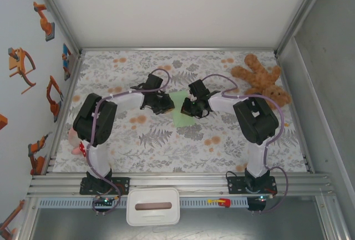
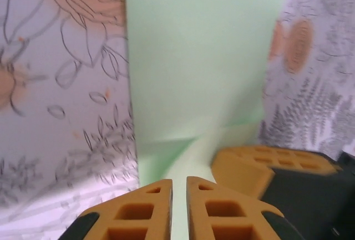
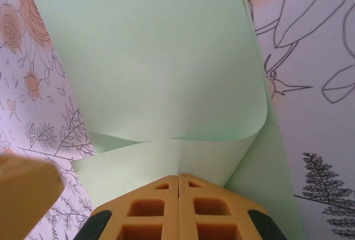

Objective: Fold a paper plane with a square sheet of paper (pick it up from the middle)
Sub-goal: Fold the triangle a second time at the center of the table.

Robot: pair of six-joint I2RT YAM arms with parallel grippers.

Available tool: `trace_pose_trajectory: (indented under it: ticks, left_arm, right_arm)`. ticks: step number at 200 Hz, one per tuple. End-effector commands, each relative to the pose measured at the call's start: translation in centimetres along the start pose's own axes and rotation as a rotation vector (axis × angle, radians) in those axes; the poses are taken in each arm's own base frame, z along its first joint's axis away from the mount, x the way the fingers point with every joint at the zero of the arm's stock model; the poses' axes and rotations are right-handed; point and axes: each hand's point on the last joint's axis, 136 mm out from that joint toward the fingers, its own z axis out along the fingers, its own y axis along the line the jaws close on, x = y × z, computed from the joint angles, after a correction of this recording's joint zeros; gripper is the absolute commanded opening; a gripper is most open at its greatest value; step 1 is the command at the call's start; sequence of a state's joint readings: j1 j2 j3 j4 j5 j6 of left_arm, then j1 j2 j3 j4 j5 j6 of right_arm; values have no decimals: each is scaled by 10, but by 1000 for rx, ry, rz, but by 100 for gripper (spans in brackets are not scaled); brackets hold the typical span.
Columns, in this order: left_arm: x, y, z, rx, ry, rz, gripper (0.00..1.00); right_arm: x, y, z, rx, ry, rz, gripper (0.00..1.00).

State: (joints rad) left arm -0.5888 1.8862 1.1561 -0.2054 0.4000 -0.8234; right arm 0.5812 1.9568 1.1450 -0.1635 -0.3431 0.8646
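Where my two arms meet at the middle of the bench (image 1: 166,151), the square sheet of paper (image 1: 178,117) lies on the floral cover between my wrists, pale green and unmarked.

Left jaws: parted by a narrow slit. In the left wrist view the green of the sheet (image 2: 194,57) shows through that slit. Whether any paper sits inside it, I cannot tell. The left fingertips (image 2: 150,207) stand low over the sheet.

Right jaws: closed flush, pad against pad, pinching the sheet near its middle. From the right fingertips (image 3: 155,207) the paper (image 3: 150,57) rises and bends over in a soft, uncreased curl, one layer arching above the layer beneath. One right finger (image 2: 260,168) shows in the left wrist view, just beside the left fingertips and over the sheet.

A brown teddy bear (image 1: 263,79) lies at the far right corner of the bench, well apart from the sheet.
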Motion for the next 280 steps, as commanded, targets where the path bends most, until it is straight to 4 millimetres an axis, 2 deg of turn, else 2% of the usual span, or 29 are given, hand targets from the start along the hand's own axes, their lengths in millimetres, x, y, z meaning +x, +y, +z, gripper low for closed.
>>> trace_pose_trajectory:
  ticks: [1, 38, 58, 101, 129, 203, 224, 258, 280]
  left_arm:
    - [15, -14, -9, 69, -20, -26, 17]
    - [44, -24, 0, 127, 13, -36, 17]
    - [56, -19, 11, 91, 52, -31, 15]
    - [59, -4, 23, 36, 68, -41, 11]
    - [64, 13, 29, -19, 78, -46, 10]
    - [75, 37, 27, -46, 92, -57, 9]
    - [75, 31, 20, -6, 84, -38, 9]
    - [61, -7, 3, 124, 27, 23, 10]
    - [51, -17, 5, 136, 13, 33, 10]
  right_arm:
    - [14, -45, 14, 140, 16, 72, 0]
    - [15, -48, 15, 139, 17, 86, 0]
    - [16, -50, 17, 136, 20, 98, 0]
    - [16, -52, 18, 131, 23, 111, 0]
    - [17, -55, 18, 137, 26, 114, 0]
    - [15, -70, 16, 155, 26, 117, 0]
    - [16, -71, 16, 154, 31, 113, 0]
    - [18, -74, 20, 154, 40, 118, 0]
    - [19, -75, 22, 153, 43, 123, 0]
